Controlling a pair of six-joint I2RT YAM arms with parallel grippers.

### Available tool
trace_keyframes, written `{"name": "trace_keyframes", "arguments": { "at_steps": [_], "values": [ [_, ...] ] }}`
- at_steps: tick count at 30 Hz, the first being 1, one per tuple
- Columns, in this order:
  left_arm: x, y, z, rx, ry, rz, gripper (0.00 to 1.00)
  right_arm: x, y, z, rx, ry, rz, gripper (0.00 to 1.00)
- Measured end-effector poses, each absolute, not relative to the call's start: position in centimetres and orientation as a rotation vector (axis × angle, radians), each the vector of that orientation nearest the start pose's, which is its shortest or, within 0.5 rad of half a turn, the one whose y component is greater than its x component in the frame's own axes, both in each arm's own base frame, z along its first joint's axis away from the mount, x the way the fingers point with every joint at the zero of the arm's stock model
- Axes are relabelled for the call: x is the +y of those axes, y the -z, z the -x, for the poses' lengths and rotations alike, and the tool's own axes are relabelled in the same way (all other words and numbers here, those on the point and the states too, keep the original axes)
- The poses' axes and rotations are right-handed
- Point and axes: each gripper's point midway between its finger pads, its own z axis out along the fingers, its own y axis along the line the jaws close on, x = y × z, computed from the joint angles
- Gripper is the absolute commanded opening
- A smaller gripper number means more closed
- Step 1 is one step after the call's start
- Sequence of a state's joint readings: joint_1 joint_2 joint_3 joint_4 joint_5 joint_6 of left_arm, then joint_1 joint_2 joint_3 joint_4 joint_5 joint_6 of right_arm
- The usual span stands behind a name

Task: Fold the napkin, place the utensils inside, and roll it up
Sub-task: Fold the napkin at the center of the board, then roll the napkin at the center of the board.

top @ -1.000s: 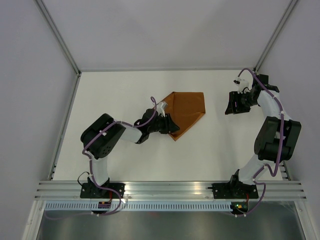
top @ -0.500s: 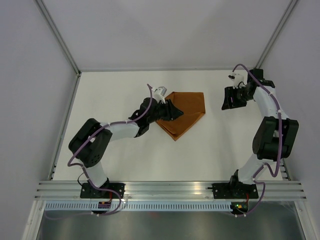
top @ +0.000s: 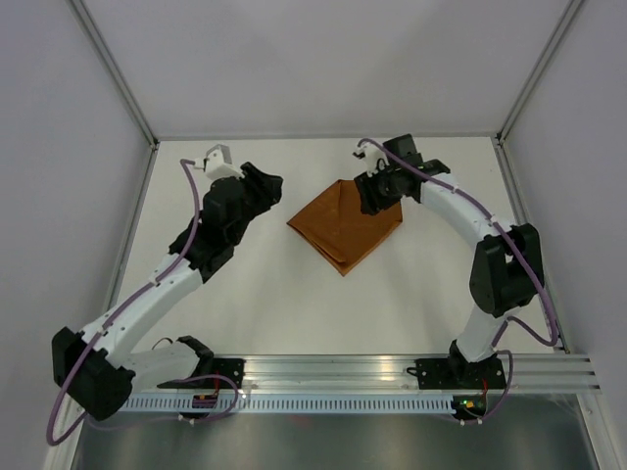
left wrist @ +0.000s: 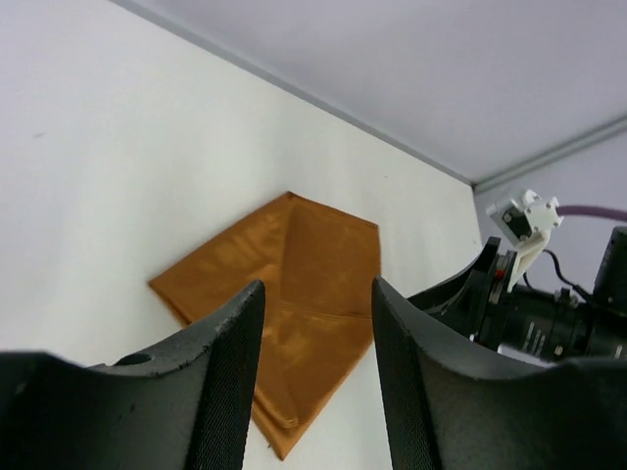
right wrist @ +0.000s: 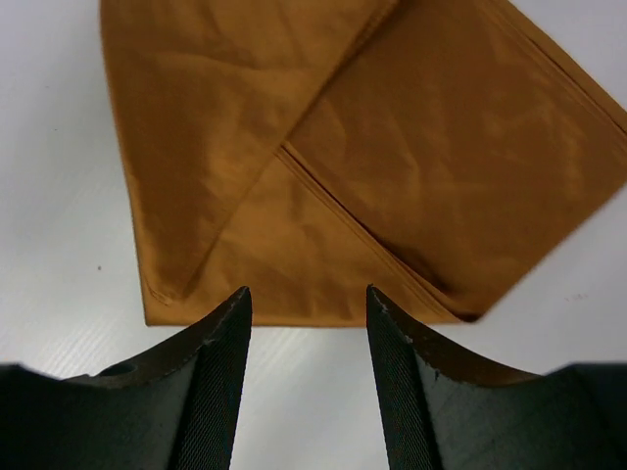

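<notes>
The napkin (top: 345,227) lies flat on the white table as a folded rust-orange shape with a diagonal crease; it also shows in the left wrist view (left wrist: 284,284) and the right wrist view (right wrist: 343,166). My left gripper (top: 268,186) hangs open to the left of the cloth, well apart from it, and nothing is between its fingers (left wrist: 316,287). My right gripper (top: 370,201) stands open over the cloth's far right edge, its fingertips (right wrist: 243,294) above that edge and empty. The utensils are out of view.
Grey walls and metal frame posts (top: 118,73) enclose the table on the left, back and right. An aluminium rail (top: 333,370) with both arm bases runs along the near edge. The right arm (left wrist: 549,313) shows in the left wrist view beside the napkin.
My left gripper has left the napkin's middle, swung back to the left and opened wider. My right arm has moved left from the table's right side to the napkin's far edge.
</notes>
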State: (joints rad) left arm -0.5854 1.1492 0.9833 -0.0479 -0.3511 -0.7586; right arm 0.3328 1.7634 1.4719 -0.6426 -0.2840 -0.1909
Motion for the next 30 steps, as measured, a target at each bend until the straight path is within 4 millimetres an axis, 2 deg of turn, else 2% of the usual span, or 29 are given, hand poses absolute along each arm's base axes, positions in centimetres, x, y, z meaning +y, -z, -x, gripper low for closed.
{"name": "trace_keyframes", "arguments": {
  "at_steps": [3,4,7,12,15,18,24,30],
  "values": [
    [-15.8,-29.6,-34.3,1.756,0.567,0.498,0.54,21.6,-12.7,-39.3,2.347,-0.385,0.829,0.56],
    [-14.6,-29.8,-34.0,1.75,0.537,0.524,0.54,23.2,-12.3,-38.6,2.335,-0.38,0.873,0.56],
    [-12.0,-29.9,-33.6,1.744,0.467,0.576,0.55,26.2,-10.4,-37.2,2.315,-0.318,0.954,0.56],
    [-10.6,-30.8,-33.6,1.739,0.436,0.604,0.56,30.3,-7.1,-35.4,2.297,-0.226,1.059,0.55],
    [-10.2,-31.3,-33.7,1.731,0.433,0.611,0.57,31.3,-5.2,-34.6,2.306,-0.165,1.093,0.55],
    [-10.1,-31.4,-34.0,1.733,0.434,0.61,0.57,32.1,-4.1,-34.1,2.303,-0.111,1.108,0.56],
    [-10.0,-30.9,-34.3,1.759,0.433,0.596,0.57,33.7,-3.3,-33.8,2.275,-0.038,1.108,0.56],
    [-9.8,-30.7,-34.5,1.769,0.431,0.585,0.57,33.6,-2.3,-33.9,2.273,0.027,1.098,0.57]
  ]
}}
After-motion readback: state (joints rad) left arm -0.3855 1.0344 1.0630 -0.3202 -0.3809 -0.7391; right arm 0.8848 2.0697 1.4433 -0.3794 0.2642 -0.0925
